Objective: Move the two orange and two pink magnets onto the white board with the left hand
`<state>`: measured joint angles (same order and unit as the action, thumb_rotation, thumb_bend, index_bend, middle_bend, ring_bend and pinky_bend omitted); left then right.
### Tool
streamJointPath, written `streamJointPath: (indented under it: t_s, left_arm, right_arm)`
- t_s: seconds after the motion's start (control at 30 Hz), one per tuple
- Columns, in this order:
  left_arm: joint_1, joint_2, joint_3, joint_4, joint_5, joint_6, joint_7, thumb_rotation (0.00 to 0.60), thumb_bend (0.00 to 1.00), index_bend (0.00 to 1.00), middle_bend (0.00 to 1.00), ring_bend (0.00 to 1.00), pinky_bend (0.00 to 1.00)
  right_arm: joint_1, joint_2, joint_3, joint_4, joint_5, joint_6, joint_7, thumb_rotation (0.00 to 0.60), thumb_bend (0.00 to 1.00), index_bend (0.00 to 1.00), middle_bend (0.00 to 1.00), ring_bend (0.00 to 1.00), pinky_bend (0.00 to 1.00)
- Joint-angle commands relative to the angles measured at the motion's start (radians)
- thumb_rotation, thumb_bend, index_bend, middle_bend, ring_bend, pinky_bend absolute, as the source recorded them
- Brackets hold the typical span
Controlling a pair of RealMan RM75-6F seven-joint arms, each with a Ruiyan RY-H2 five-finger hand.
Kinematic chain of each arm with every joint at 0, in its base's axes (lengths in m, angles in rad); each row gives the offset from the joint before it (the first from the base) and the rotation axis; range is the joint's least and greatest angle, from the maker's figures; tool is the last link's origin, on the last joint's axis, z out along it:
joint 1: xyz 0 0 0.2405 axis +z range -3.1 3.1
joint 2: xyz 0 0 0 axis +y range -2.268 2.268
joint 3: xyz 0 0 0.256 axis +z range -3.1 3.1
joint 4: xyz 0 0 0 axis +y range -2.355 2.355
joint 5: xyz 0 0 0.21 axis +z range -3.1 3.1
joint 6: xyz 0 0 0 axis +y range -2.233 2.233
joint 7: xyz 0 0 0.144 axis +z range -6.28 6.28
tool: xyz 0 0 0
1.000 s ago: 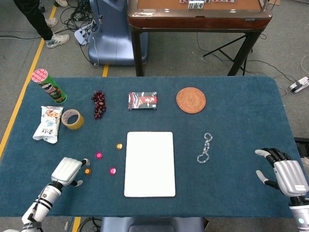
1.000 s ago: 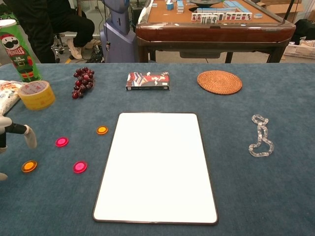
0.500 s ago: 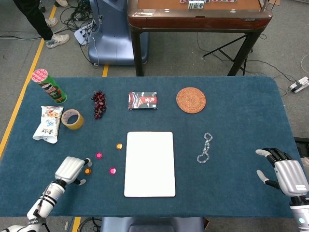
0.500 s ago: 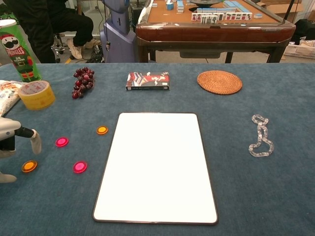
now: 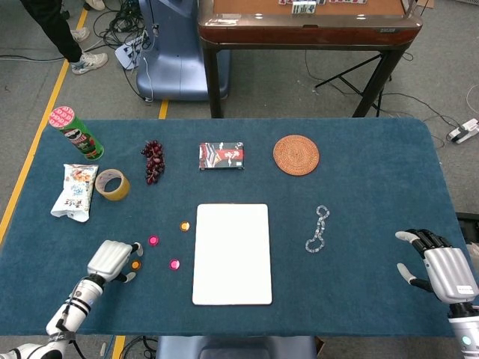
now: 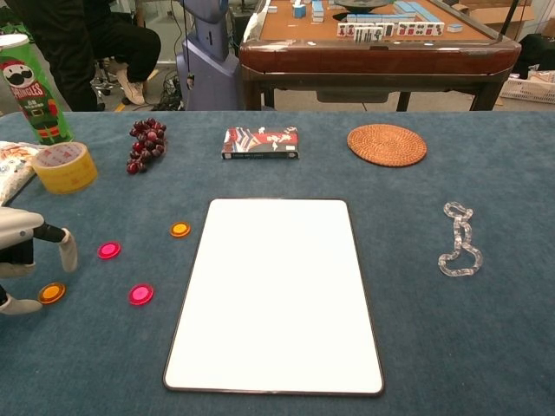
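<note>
Chest view: left hand [image 6: 22, 251] hovered empty, fingers apart, beside orange magnet [image 6: 51, 293] on worktop, board [image 6: 274, 295] bare. Risked flicking magnet away if fingers closed off-centre.

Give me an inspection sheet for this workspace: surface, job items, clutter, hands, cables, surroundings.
Surface: blue cloth table.
Job items: white board bare; near orange magnet, far orange magnet and both pink magnets lie left of it, none on it.
Clutter: chips can, tape roll, snack bag, grapes, card box, woven coaster, clear chain.
Hands: left hand over the near orange magnet, holding nothing; right hand open at right edge.
Cables: loose on the floor behind the table.
Surroundings: mahjong table, person's legs.
</note>
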<state>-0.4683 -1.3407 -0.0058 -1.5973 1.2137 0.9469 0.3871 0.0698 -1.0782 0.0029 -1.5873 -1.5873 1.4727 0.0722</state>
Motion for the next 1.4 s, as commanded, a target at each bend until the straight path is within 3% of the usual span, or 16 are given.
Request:
streamJointPath:
  t_s: [0.03,0.53,1.4]
  left_arm:
    - [-0.002,-0.002,0.002,0.002,-0.002,0.000,-0.002,0.600,0.25,0.49,1.00,1.00,1.00]
    - [-0.015,-0.020,0.007,0.031,-0.033,-0.006,-0.004,0.600,0.31,0.51,1.00,1.00,1.00]
    - [-0.005,-0.042,0.030,0.066,-0.019,0.037,0.025,0.600,0.31,0.52,1.00,1.00,1.00]
  right_arm:
    - [0.000,0.000,0.000,0.000,0.000,0.000,0.000,0.600,0.26,0.28,0.29,0.23,0.33]
    - [0.002,0.000,0.000,0.002,0.004,-0.005,0.003,0.600,0.26,0.28,0.29,0.23,0.33]
    - [0.003,0.000,0.000,0.001,0.007,-0.009,0.002,0.600,0.26,0.28,0.29,0.23,0.33]
